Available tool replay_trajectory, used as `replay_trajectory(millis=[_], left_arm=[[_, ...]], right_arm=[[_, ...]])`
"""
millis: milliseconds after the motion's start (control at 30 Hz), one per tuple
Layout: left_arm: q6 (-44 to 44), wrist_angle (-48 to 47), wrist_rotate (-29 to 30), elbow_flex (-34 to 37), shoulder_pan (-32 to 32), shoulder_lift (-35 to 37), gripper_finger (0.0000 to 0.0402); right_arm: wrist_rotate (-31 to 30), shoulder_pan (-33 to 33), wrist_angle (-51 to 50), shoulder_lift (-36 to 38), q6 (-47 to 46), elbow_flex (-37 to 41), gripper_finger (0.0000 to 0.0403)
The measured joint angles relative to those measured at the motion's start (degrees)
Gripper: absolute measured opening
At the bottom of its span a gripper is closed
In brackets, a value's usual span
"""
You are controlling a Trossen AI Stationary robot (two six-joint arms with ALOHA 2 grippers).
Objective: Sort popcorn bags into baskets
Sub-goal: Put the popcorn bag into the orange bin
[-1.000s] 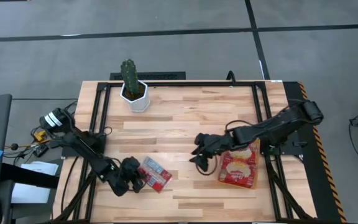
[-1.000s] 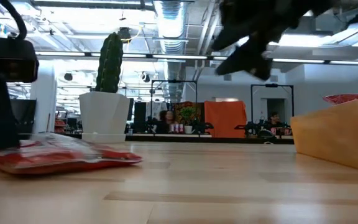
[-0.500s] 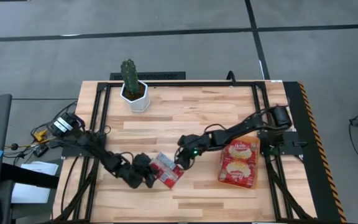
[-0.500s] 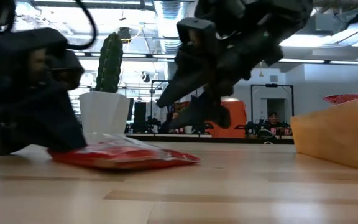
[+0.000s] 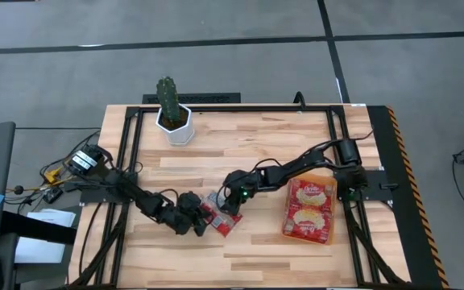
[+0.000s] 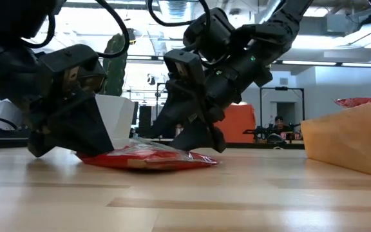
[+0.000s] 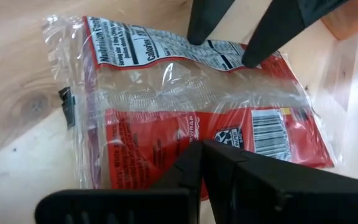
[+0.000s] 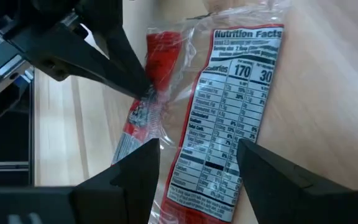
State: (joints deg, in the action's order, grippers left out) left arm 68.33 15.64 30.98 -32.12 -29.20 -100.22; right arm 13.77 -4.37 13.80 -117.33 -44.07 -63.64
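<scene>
Both arms meeting at one popcorn bag lying flat on the wooden table, near the front middle, well apart from the orange basket on the right side. Left end effector pressed against one short end of the bag, fingers together, seeming to pinch the bag's edge. Right end effector at the opposite end, fingers spread open, one on each side of the nutrition label, tips down at the film.

Best to close the right fingers on the sealed edge only, not on the puffy middle, then to release on the left side before any lift toward the basket. Slow closing advised; thin film likely to slip or crumple.

Bag: small flat rectangle, red print, clear glossy wrapper with wrinkles and bright reflections, white label panel, barcode near one corner. Table: pale wood planks, smooth, a dark knot visible. Basket: shallow, translucent orange, already holding red packets with cream-yellow pictures. White hexagonal cactus pot far at the back, not involved.
</scene>
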Motion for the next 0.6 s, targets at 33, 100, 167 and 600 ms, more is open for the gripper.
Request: replay_trajectory(millis=[33,100,167,600], left_arm=[[-0.3,0.0,-0.1,0.0,0.2,0.0,0.0000],[-0.5,0.1,-0.3,0.0,0.5,0.0,0.0000],[-0.5,0.1,-0.3,0.0,0.8,0.0,0.0000],[-2.2,0.6,-1.4,0.0,3.8,0.0,0.0000]], right_arm=[[0.0,0.2,-0.1,0.2,0.5,0.0,0.0240],[0.0,0.8,-1.5,1.1,1.4,0.1,0.0240],[0.0,1.7,-4.3,2.1,2.0,0.0,0.0240],[4.9,2.3,-4.0,0.3,4.0,0.1,0.0240]])
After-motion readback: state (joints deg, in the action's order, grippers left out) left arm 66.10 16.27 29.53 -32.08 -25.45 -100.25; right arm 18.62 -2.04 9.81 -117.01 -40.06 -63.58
